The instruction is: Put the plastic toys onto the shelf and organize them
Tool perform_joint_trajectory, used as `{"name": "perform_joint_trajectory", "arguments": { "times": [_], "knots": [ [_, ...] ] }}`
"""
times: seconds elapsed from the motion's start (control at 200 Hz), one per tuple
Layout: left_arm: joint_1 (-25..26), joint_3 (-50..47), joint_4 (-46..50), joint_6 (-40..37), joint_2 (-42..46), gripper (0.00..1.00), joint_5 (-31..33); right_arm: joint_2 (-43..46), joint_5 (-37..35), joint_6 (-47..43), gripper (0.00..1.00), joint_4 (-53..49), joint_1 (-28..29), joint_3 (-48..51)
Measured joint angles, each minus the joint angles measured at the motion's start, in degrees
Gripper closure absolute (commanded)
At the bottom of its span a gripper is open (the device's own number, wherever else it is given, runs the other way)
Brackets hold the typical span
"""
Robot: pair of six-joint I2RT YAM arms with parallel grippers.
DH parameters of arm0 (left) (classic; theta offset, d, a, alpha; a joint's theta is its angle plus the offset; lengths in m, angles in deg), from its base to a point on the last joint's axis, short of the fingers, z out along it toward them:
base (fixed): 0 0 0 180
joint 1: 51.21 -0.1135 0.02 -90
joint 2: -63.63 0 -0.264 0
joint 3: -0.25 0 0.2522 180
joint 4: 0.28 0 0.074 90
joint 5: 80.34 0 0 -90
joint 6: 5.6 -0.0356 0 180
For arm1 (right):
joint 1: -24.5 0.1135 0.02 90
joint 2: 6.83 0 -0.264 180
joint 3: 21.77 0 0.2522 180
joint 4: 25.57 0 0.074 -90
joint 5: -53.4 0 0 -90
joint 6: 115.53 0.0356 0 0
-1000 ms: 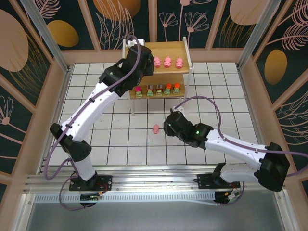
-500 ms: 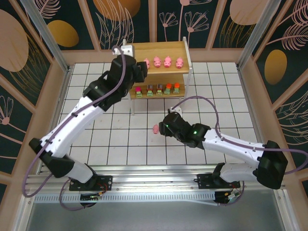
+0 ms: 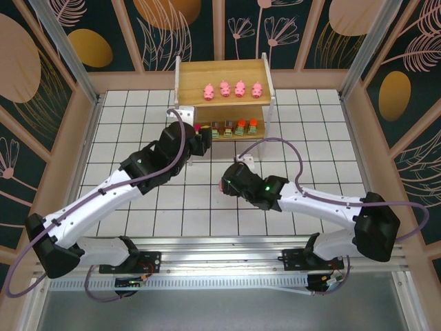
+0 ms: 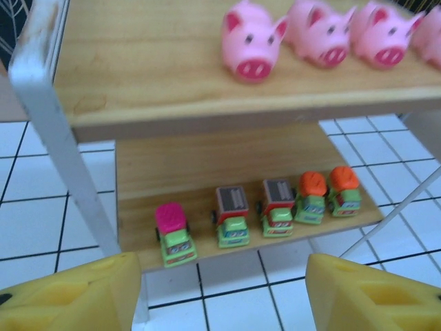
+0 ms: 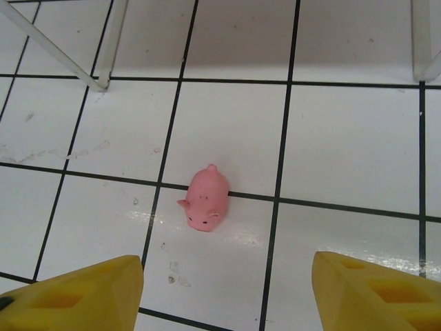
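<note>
The shelf (image 3: 189, 79) stands at the far middle of the table. Several pink pigs (image 3: 224, 88) line its top board (image 4: 151, 62), and several small trucks (image 4: 233, 215) sit in a row on the lower board. My left gripper (image 4: 220, 296) hovers in front of the lower tier, open and empty; from above the left gripper (image 3: 203, 139) is just left of the trucks. One pink pig (image 5: 205, 198) lies on the white tiles. Just short of it, my right gripper (image 5: 224, 296) is open and low over the floor, and from above the right gripper (image 3: 227, 181) nearly covers the pig (image 3: 222, 185).
The shelf's white legs (image 5: 103, 48) stand on the tiles just beyond the loose pig. Wooden walls (image 3: 83, 110) fence the tiled floor at the back, left and right.
My left arm has drawn back and down from the top board, leaving a pig there, and its jaws have widened. The right gripper has slid left over the loose pig and opened.
</note>
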Motion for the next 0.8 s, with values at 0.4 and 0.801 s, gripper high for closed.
{"name": "perform_joint_trajectory", "arguments": {
  "times": [0.4,0.801],
  "knots": [
    [0.00,-12.13,-3.54,1.51,3.93,0.16,0.90,-5.62,-1.14,2.27,0.25,0.00,1.07,-2.54],
    [0.00,-20.65,-5.51,5.29,4.79,0.05,2.12,-12.59,-1.20,4.59,0.25,0.83,2.19,-4.57]
  ]
}}
